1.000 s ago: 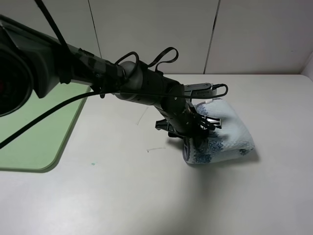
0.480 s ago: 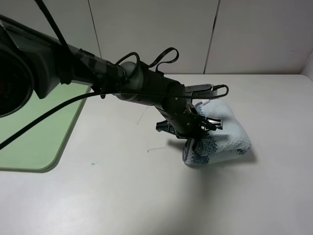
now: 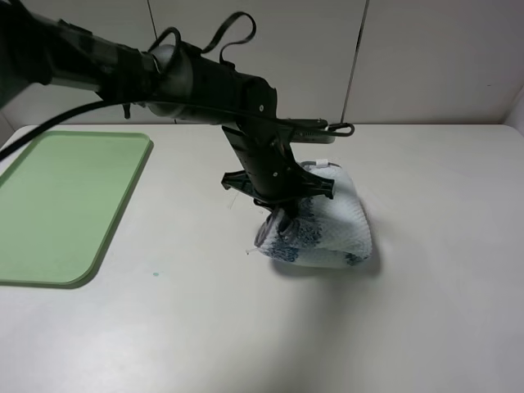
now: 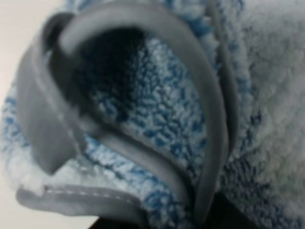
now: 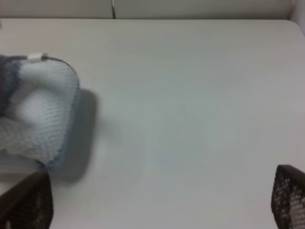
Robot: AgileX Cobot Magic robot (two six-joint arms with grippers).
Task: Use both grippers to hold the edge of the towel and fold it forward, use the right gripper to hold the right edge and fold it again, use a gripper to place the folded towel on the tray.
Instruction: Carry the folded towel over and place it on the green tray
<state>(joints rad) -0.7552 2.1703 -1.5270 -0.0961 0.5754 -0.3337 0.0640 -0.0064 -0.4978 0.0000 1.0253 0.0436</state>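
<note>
At frame centre, the left gripper (image 3: 282,214) pinches the folded towel (image 3: 323,233) by its edge (image 4: 212,119); the loose layers could unfold before reaching the tray (image 3: 57,205).

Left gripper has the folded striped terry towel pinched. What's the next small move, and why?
Probably lift a little more, then carry left toward the flat light-green plastic tray. The left gripper is shut on the blue-and-white striped terry towel, whose far end looks still on the white table.

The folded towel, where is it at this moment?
In the exterior high view the towel is on the white table just right of centre, held by the left gripper, well right of the green tray.
</note>
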